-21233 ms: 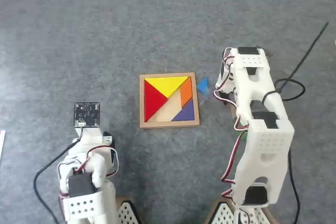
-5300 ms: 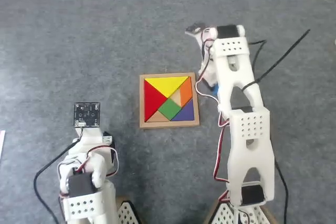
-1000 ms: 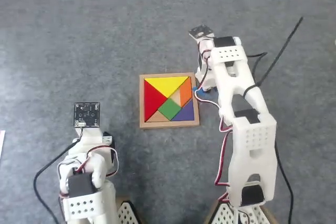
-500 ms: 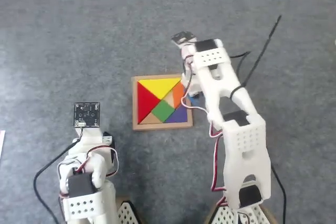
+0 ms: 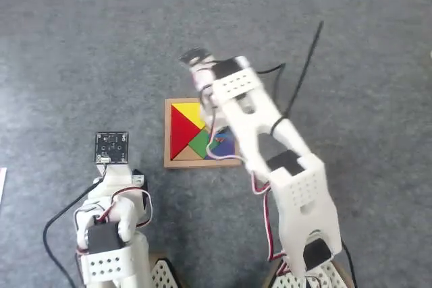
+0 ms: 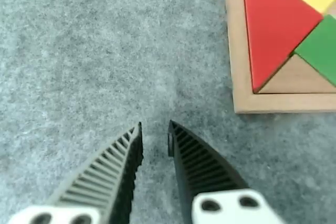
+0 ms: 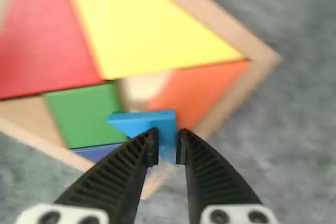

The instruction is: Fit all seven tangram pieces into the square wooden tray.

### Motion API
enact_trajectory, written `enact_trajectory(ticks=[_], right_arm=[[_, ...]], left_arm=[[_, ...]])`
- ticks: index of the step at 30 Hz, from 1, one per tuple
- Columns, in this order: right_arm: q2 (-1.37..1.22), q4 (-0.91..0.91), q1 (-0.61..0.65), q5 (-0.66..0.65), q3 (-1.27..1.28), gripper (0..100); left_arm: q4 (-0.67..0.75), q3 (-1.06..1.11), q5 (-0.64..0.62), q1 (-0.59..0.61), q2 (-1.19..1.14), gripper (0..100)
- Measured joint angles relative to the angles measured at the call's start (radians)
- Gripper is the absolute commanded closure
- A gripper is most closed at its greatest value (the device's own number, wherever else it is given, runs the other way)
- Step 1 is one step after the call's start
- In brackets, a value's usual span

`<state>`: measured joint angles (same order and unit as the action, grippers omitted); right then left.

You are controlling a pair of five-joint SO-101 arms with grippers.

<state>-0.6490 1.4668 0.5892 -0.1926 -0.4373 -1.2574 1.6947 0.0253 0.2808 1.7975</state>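
Tangram pieces fill most of the square wooden tray (image 5: 167, 136), and the right arm is stretched out over it. The right gripper (image 7: 167, 141) is pinching a small blue triangle (image 7: 144, 120) by one edge, the two ribbed fingers (image 7: 131, 166) pressed against its sides. The blue triangle hangs directly beneath the fingertips, over the tray's interior. Whether it touches the pieces under it, I cannot tell.

Just below the held triangle lies a green square (image 7: 84, 114), with a purple piece (image 7: 97, 151) at its nearer side, closest to the fingers. Ahead of the tips there is a small patch of bare wood (image 7: 142, 85), and an orange piece (image 7: 202, 87) sits beside that patch. Farther out from the gripper lie a large yellow triangle (image 7: 142, 24) and a large red triangle (image 7: 42, 51), both flat in the tray.

The left gripper (image 6: 155, 129) hovers low over the grey mat (image 6: 79, 51), its fingers slightly parted with nothing between them. The tray's corner lies ahead of it and off to one side, well apart from the tips, the red triangle being the nearest piece.
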Motion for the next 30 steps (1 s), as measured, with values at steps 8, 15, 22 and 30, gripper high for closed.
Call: enact_trajectory(ticks=[8, 15, 22, 30], right_arm=[[0.032, 0.000, 0.028, 0.000, 0.000, 91.6], [0.213, 0.068, -0.041, 0.000, 0.000, 90.8], [0.313, 0.103, -0.002, -0.072, 0.121, 75.3], [0.313, -0.207, 0.083, -0.152, 0.450, 73.8]], left_arm=[[0.000, 0.000, 0.000, 0.000, 0.000, 92], [0.000, 0.000, 0.000, 0.000, 0.000, 92], [0.000, 0.000, 0.000, 0.000, 0.000, 92], [0.000, 0.000, 0.000, 0.000, 0.000, 92]])
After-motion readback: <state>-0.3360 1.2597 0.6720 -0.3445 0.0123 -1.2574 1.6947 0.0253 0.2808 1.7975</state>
